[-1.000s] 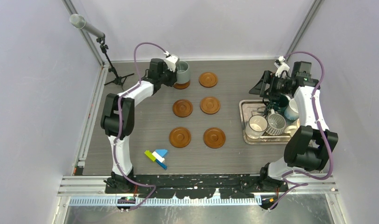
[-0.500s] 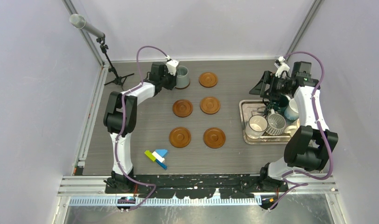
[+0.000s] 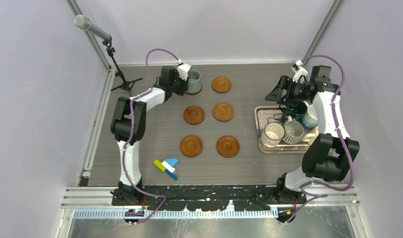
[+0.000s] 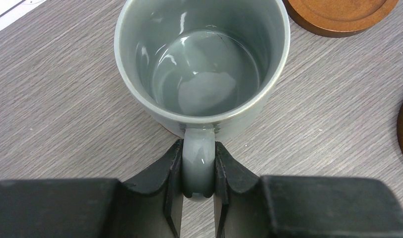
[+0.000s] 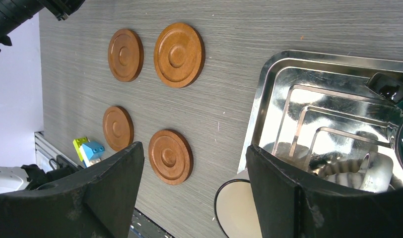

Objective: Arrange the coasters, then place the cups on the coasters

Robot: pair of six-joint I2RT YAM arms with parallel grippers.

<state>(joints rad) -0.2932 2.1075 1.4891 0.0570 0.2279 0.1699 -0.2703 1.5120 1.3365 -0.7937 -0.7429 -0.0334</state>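
My left gripper (image 4: 198, 168) is shut on the handle of the pale grey-blue cup (image 4: 202, 59), which stands upright at the far left (image 3: 194, 82). Only a reddish sliver shows of the coaster beneath it. Five bare coasters lie in two columns: (image 3: 221, 84), (image 3: 194, 114), (image 3: 223, 111), (image 3: 191, 146), (image 3: 228, 146). My right gripper (image 3: 287, 101) hangs open and empty over the steel tray's (image 3: 267, 115) left end. In the tray are a white cup (image 3: 273, 133), a ribbed cup (image 3: 293, 131) and a dark green cup (image 3: 300, 106).
Small coloured blocks (image 3: 167, 166) lie near the front of the table. A microphone stand (image 3: 121, 79) is at the back left corner. In the right wrist view, a white cup's rim (image 5: 234, 208) sits beside the tray's edge (image 5: 269, 89).
The left gripper has come down with the grey-blue cup, which now stands on the far-left coaster and hides it. The right arm has not moved.
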